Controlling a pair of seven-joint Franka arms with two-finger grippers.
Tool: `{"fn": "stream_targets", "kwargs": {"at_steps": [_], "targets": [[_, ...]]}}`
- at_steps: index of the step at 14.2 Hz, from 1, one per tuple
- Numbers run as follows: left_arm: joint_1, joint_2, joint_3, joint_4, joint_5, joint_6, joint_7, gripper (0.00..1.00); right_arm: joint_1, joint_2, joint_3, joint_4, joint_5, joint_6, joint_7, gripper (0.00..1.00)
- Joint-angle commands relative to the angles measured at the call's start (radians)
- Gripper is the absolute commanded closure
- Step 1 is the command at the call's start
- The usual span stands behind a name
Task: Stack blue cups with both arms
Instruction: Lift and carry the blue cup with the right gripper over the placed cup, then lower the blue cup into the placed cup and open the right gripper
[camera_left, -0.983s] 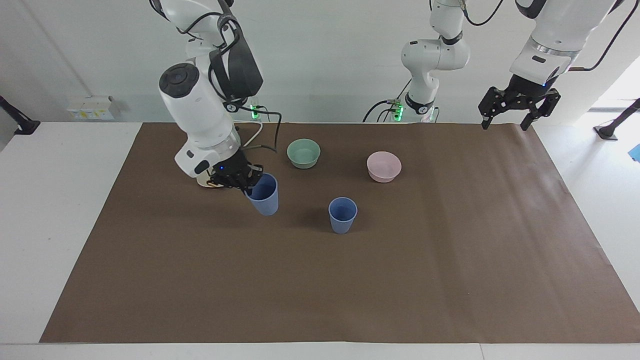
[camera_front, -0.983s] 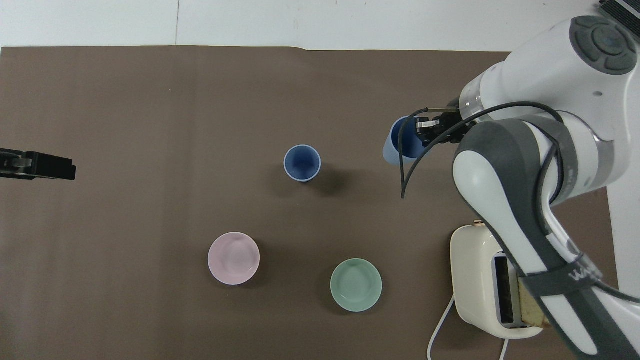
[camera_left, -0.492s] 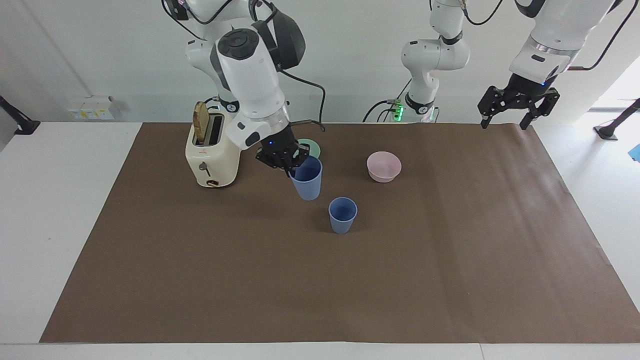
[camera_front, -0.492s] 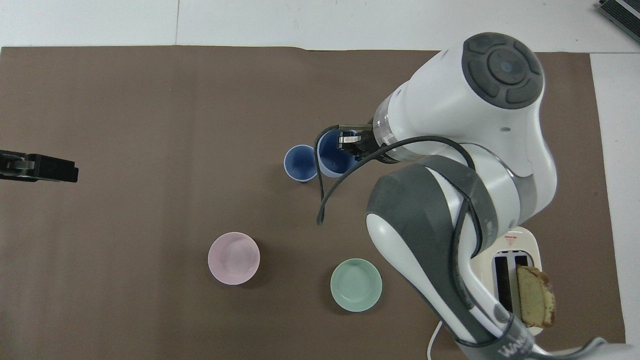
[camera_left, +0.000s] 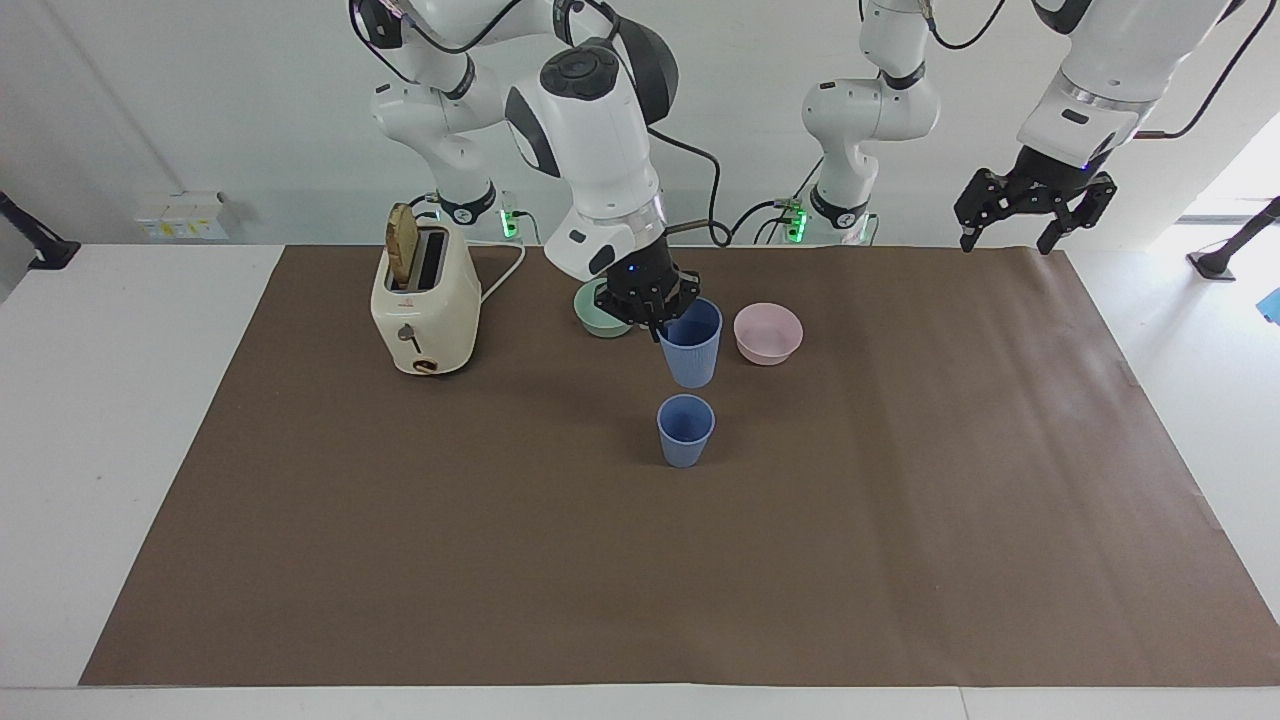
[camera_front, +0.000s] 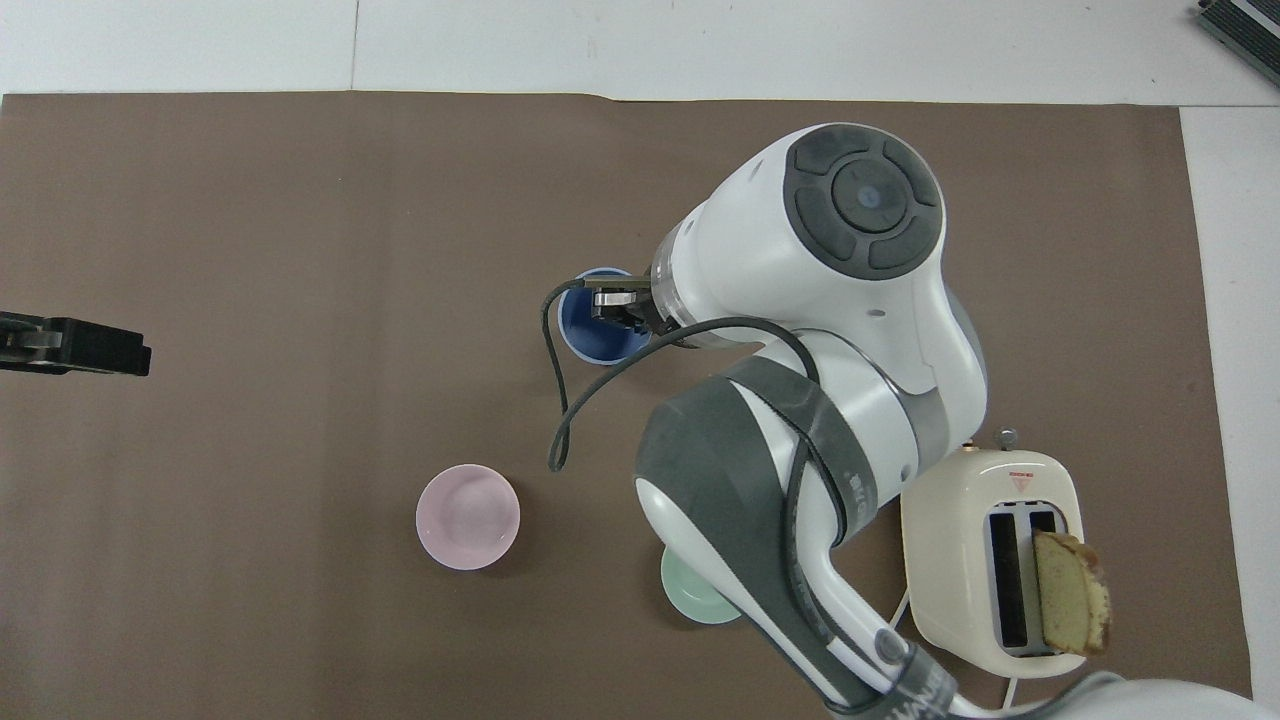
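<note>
One blue cup (camera_left: 685, 432) stands upright on the brown mat, mid-table. My right gripper (camera_left: 655, 305) is shut on the rim of the second blue cup (camera_left: 691, 348) and holds it upright in the air, over the standing cup and clear of it. In the overhead view the held cup (camera_front: 590, 338) and the right gripper (camera_front: 615, 305) cover the standing cup. My left gripper (camera_left: 1030, 208) waits, open and empty, raised over the left arm's end of the mat; it also shows in the overhead view (camera_front: 70, 345).
A pink bowl (camera_left: 767, 332) and a green bowl (camera_left: 598, 320) sit nearer to the robots than the standing cup. A cream toaster (camera_left: 422, 300) with a bread slice stands toward the right arm's end. The brown mat (camera_left: 900, 520) covers the table.
My right arm has swung the held blue cup from near the toaster toward mid-table and raised it; it now hangs over the standing cup. The left arm has barely moved.
</note>
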Motion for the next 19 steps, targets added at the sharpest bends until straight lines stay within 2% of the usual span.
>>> {"fn": "stream_targets", "kwargs": {"at_steps": [1, 7, 19], "targets": [[0.011, -0.020, -0.003, -0.015, -0.014, -0.013, 0.009, 0.00, -0.009, 0.040, 0.002, 0.018, -0.001, 0.065, 0.025, 1.00], [0.009, -0.020, -0.003, -0.015, -0.014, -0.013, 0.009, 0.00, -0.032, 0.050, -0.001, 0.001, -0.002, 0.072, 0.012, 1.00], [0.011, -0.020, -0.003, -0.015, -0.014, -0.013, 0.009, 0.00, -0.009, 0.095, -0.001, -0.080, -0.025, 0.138, 0.016, 1.00]]}}
